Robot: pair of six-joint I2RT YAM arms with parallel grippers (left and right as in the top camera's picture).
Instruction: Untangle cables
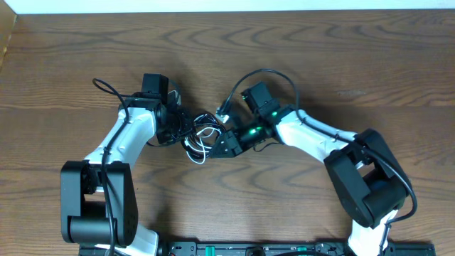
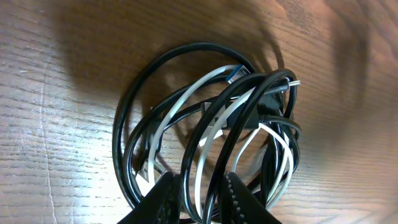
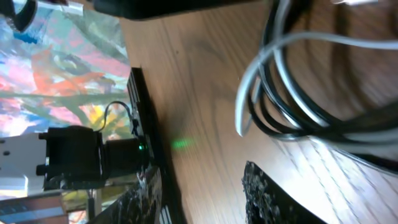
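Note:
The cables (image 1: 202, 135) lie in one knot of black loops and a white cord mid-table, between the two arms. In the left wrist view the cables (image 2: 211, 124) fill the frame as overlapping black and white loops with a small metal plug at the top right. My left gripper (image 2: 201, 200) stands over the left side of the knot, its jaws a little apart with black and white strands running loosely through the gap. My right gripper (image 3: 205, 199) is open over bare wood, and the cables (image 3: 292, 93) lie just beyond its fingertips. From overhead, the left gripper (image 1: 180, 126) and right gripper (image 1: 222, 145) flank the knot.
The wooden table (image 1: 355, 43) reaches to a pale far edge at the top. A black rail with electronics (image 1: 249, 249) runs along the front edge, and the rail (image 3: 146, 130) also shows in the right wrist view. The right arm's own thick wire (image 1: 274, 73) loops above it.

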